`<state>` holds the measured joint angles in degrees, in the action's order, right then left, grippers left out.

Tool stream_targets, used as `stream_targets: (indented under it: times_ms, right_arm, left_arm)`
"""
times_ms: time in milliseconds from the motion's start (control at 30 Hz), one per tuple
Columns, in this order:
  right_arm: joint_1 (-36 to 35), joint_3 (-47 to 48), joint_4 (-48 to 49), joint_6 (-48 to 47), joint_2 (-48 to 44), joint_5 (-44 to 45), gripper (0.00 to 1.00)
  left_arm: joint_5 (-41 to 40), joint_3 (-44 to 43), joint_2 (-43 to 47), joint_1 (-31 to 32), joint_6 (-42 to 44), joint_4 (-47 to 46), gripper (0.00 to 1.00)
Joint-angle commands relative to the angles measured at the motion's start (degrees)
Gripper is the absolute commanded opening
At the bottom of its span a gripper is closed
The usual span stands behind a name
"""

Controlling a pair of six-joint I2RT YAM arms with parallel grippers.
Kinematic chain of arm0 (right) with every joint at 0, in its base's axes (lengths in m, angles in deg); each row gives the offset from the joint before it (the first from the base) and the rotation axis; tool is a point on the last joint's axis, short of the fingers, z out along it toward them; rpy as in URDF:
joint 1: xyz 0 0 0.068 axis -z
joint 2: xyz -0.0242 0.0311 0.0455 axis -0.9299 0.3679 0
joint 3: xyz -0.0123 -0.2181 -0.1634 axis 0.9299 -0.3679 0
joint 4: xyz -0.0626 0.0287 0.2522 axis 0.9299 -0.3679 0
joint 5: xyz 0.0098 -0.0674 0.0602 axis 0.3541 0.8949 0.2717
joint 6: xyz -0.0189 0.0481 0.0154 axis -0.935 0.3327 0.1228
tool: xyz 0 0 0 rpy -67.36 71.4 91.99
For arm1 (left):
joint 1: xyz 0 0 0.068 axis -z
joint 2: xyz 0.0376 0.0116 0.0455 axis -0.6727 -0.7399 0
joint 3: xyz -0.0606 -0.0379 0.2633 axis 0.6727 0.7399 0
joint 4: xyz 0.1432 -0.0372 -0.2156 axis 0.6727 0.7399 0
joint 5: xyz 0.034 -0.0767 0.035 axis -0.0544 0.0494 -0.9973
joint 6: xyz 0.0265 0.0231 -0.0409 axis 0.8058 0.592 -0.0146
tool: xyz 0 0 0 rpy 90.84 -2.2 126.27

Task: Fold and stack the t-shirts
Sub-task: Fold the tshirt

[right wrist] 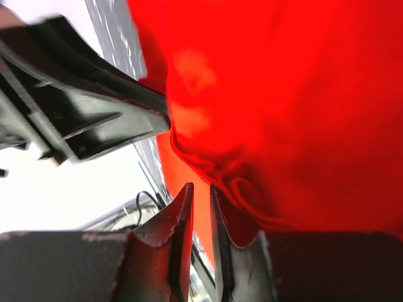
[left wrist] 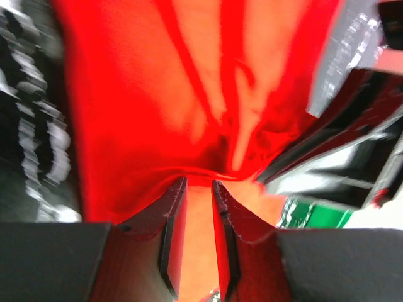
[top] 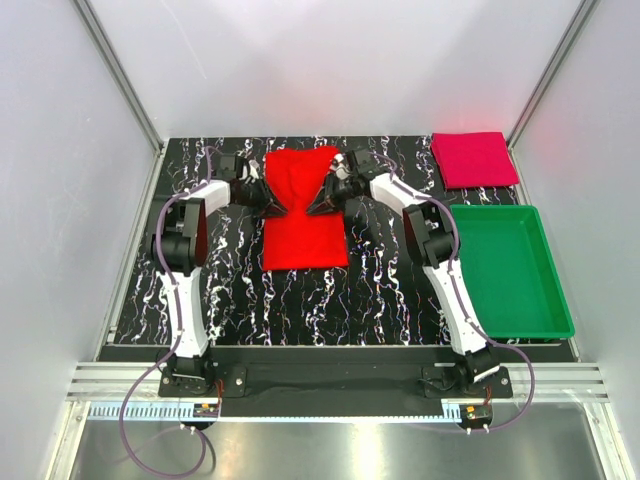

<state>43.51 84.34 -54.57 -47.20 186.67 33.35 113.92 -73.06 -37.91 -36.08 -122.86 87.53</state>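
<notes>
The bright red t-shirt (top: 305, 245) lies on the black marbled table (top: 230, 290) at centre, roughly rectangular in outline. My left gripper (top: 272, 205) and my right gripper (top: 322, 203) are at its middle, the two facing each other. In the left wrist view the red cloth (left wrist: 157, 94) bunches in a fold at the narrow-set jaws of the left gripper (left wrist: 199, 182). In the right wrist view wrinkled red cloth (right wrist: 302, 94) gathers at the right gripper (right wrist: 201, 187). The darker crimson t-shirt (top: 474, 158) lies folded at the back right.
A green plastic tray (top: 510, 270) stands to the right of the right arm, just in front of the crimson shirt. White walls with metal posts enclose the table at left, back and right. The arm bases sit on a rail at the near edge.
</notes>
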Motion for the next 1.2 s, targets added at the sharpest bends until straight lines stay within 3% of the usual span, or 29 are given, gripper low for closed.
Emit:
stream_targets:
  times_ms: [0, 300, 500, 700, 933, 1067, 1167]
  right_arm:
    - [2.84, 3.99, 4.08, 2.34, 2.81, -2.54, 0.23]
    - [6.71, 2.68, 4.78, 4.27, 6.77, -2.97, 0.23]
    - [8.2, -0.04, 4.69, 4.1, 1.95, -3.24, 0.24]
    - [9.17, -1.36, 3.03, 3.75, -5.43, -3.68, 0.25]
    - [8.3, -8.74, 0.39, 1.46, -14.83, -2.01, 0.27]
    - [3.21, -15.85, 0.65, -0.64, -18.71, -5.34, 0.28]
    - [-1.27, -21.92, 1.53, -3.01, -20.47, -6.23, 0.28]
  left_arm:
    - [1.63, -3.37, -3.2, -1.1, -0.11, -2.74, 0.26]
    - [-1.0, -5.82, -5.59, -2.5, 1.03, -0.99, 0.26]
    - [-4.87, -11.01, -2.34, -2.77, 5.43, 6.22, 0.27]
    - [-2.69, -8.21, 5.92, -2.24, 3.59, 6.31, 0.29]
    - [1.79, 5.66, 15.06, 2.32, 2.36, 1.5, 0.29]
    - [3.65, 19.35, 18.93, 3.21, 1.47, -3.7, 0.29]
    - [3.74, 25.01, 20.77, 2.95, 3.75, -4.5, 0.29]
